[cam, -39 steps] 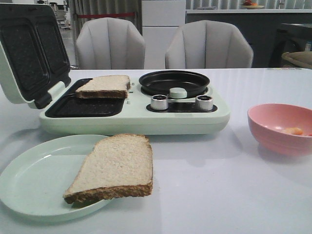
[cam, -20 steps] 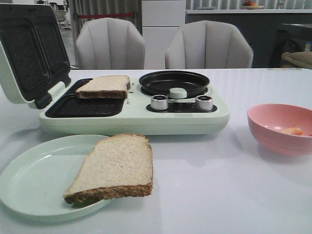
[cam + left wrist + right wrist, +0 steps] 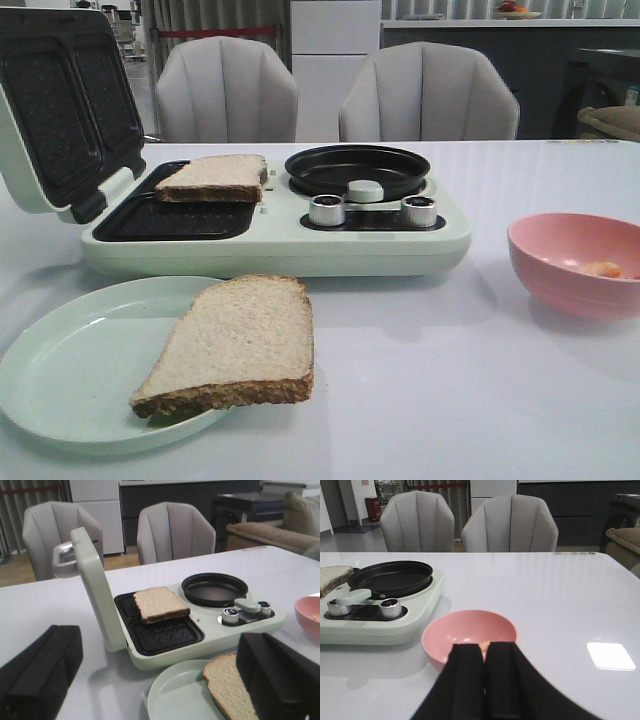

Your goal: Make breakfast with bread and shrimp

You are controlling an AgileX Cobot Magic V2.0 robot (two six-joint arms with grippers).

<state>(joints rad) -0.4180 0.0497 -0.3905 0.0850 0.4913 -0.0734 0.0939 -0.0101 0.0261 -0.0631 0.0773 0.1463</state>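
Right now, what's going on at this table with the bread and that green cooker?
A two-armed robot is making breakfast, and neither arm holds anything. One bread slice lies in the open sandwich maker, overhanging its grill plate. The other slice lies on the green plate, partly off its rim. The shrimp sits in the pink bowl. The left gripper is open above the plate; the right gripper is shut in front of the bowl. The round pan is empty.

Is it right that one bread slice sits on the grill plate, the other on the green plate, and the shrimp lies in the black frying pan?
Not quite. The shrimp lies in the pink bowl, as the front view shows; the black frying pan holds nothing. The bread slices are as you said: one on the grill plate, one on the green plate.
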